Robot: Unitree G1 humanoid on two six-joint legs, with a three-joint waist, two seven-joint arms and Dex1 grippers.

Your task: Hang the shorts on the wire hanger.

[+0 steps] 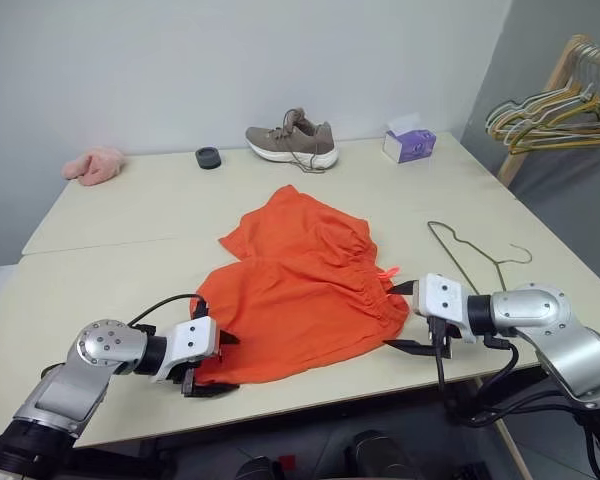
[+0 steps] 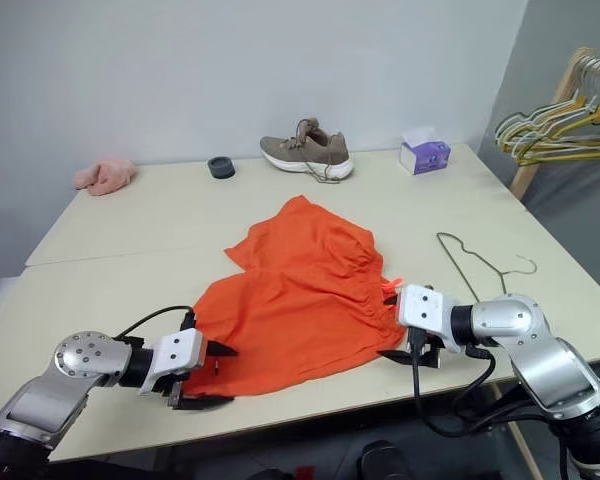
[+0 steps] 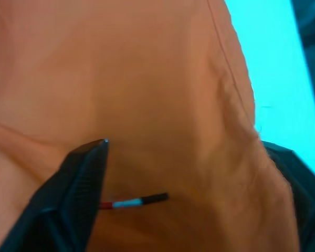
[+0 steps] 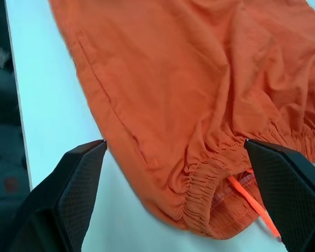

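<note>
Orange shorts on the table, a gripper on each side.

The shorts point(image 1: 300, 295) lie near the table's point(image 1: 130, 215) front edge. The left gripper point(image 1: 218, 362) is at their leg end, the right gripper point(image 1: 405, 315) spread wide at their waistband. The wire hanger point(image 1: 475, 260) lies flat near the right edge.

You're in a bare test room or lab: plain grey wall point(image 1: 280, 60), two pale tables point(image 1: 110, 215) pushed together, a wooden rack point(image 1: 555, 80) of hangers point(image 1: 550, 120). Staged props: shoe point(image 1: 292, 140), tissue box point(image 1: 410, 145), pink cloth point(image 1: 94, 165).
</note>
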